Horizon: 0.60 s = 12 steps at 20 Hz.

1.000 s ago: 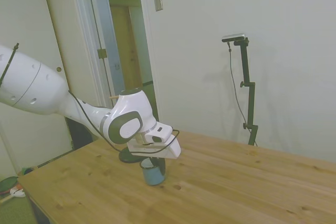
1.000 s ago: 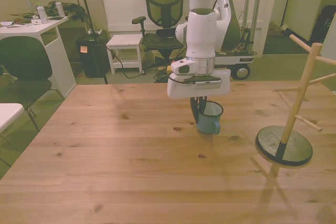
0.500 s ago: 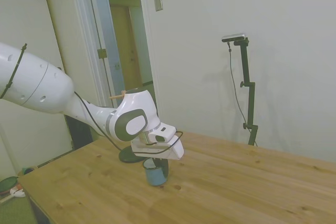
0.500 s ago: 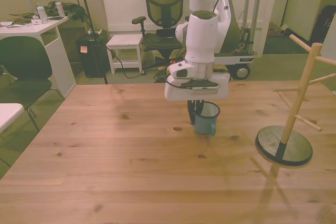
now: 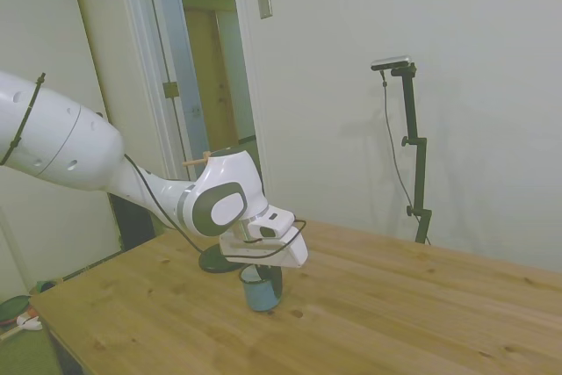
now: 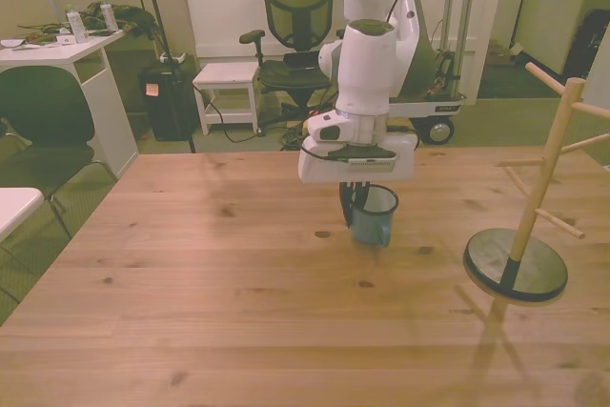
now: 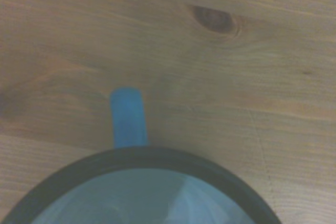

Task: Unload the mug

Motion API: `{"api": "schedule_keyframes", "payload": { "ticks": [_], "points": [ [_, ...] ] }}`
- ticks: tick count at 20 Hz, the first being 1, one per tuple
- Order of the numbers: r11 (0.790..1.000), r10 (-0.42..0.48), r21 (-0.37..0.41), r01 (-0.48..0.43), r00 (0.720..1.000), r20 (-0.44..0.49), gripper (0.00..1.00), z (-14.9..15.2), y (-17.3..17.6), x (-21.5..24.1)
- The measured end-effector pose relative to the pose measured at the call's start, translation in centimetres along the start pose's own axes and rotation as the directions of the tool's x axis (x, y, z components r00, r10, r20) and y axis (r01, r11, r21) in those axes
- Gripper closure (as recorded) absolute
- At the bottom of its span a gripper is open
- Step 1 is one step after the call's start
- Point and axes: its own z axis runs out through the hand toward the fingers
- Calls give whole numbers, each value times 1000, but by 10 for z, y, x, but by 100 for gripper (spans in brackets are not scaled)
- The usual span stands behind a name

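Mug [image 6: 373, 217] is standing upright on the table [image 6: 238, 274], mid-table, well apart from the peg stand [image 6: 516, 264]. Gripper [image 6: 357, 199] is sitting over its rim; whether its fingers are clamping it, I cannot tell.

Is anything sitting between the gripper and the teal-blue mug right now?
Nothing visible. The gripper is directly over the upright teal-blue mug on the wooden table, its fingers reaching down at the rim. The wooden peg stand stands well off to the front view's right.
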Motion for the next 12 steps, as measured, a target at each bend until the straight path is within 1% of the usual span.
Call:
{"api": "schedule_keyframes", "payload": {
  "ticks": [4,12],
  "points": [
    [1000,3,-10,-3,1000,11,0,7,1,0],
    [1000,1,-24,-1,1000,13,0,6,0,0]
  ]
}}
